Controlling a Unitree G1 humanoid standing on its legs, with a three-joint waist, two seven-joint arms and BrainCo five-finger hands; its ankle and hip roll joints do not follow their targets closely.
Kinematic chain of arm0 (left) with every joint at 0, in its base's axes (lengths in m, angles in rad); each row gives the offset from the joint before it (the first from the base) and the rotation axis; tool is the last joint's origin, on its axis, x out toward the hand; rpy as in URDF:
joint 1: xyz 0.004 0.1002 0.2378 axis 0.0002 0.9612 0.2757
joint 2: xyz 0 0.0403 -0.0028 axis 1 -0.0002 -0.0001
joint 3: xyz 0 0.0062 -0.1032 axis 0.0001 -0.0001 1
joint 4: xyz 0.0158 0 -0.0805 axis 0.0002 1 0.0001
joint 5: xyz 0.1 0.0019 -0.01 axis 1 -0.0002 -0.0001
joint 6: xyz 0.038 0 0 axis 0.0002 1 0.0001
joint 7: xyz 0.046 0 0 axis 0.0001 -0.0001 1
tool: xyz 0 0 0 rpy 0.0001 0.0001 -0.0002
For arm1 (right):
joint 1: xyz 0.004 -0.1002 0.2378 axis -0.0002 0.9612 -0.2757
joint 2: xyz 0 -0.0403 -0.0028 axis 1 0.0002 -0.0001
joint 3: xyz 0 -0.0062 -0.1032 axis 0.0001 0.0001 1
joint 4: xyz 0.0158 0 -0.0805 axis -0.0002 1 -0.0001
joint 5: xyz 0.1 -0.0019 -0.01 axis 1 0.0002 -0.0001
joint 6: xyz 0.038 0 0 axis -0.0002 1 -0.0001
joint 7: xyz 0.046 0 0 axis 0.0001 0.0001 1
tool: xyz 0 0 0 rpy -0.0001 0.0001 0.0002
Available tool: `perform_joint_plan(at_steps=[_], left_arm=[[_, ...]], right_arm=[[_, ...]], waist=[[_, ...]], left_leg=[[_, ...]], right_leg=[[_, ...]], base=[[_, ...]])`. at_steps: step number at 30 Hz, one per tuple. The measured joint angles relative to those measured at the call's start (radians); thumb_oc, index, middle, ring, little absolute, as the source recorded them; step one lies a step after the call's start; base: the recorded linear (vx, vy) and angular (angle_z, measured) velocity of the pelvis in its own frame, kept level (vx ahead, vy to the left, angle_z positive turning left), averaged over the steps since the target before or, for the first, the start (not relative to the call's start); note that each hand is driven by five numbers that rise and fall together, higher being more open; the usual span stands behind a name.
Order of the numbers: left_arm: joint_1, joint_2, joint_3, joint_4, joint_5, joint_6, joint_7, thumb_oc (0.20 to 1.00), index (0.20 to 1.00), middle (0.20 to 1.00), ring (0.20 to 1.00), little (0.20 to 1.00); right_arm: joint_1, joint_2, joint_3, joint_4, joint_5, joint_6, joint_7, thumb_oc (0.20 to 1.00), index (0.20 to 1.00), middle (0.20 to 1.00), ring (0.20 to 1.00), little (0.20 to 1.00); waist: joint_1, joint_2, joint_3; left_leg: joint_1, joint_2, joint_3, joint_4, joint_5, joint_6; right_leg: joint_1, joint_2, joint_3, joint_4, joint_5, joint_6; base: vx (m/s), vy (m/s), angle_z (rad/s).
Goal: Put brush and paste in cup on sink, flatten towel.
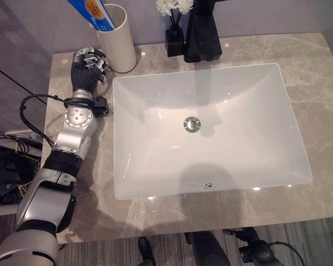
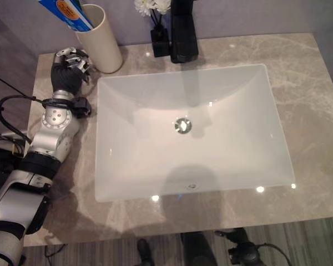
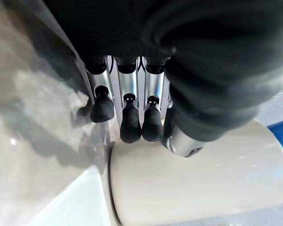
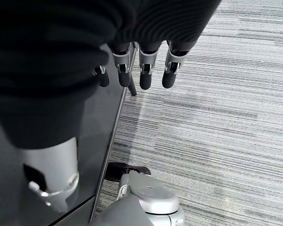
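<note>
The robot's left hand [image 1: 89,62] rests on the grey marble bench [image 1: 311,72] just beside a cream cup [image 1: 117,39], its fingers [image 3: 130,123] loosely curled, empty, their dark tips close to the cup's wall. A blue-and-orange paste tube [image 1: 94,13] stands tilted inside the cup, its end rising above the rim; its print is too small to read. No brush can be made out in the cup. A white rectangular sink [image 1: 211,130] with a metal drain [image 1: 192,123] sits beside the cup, its basin bare. Behind it stand a black faucet [image 1: 202,33] and a small black vase of white flowers [image 1: 174,25]. The right wrist view shows the right hand [image 4: 141,70] hanging over striped grey carpet [image 4: 226,117], fingers relaxed and empty.
</note>
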Motion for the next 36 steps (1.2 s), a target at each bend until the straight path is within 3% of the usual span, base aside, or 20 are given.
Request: perform_joint_plan(at_steps=[20, 36], left_arm=[[-0.095, -0.029, -0.056, 0.126, 0.000, -0.002, 0.023, 0.200, 0.200, 0.200, 0.200, 0.200], [-0.125, -0.042, -0.078, 0.131, 0.010, -0.001, 0.023, 0.200, 0.200, 0.200, 0.200, 0.200]], right_arm=[[0.015, 0.005, 0.004, 0.002, 0.019, -0.001, -0.001, 1.000, 1.000, 1.000, 1.000, 1.000], [0.020, 0.014, 0.022, 0.000, 0.028, -0.005, -0.001, 1.000, 1.000, 1.000, 1.000, 1.000]], waist=[[-0.007, -0.006, -0.033], [-0.018, -0.008, -0.034]], left_leg=[[-0.019, -0.003, 0.004, 0.000, 0.000, -0.001], [-0.019, -0.003, 0.026, 0.000, -0.004, -0.002]], right_leg=[[-0.022, 0.001, 0.006, 0.000, 0.001, 0.000], [-0.037, 0.010, 0.029, 0.006, -0.001, -0.002]], base=[[0.00, 0.000, 0.00], [0.00, -0.003, -0.03]])
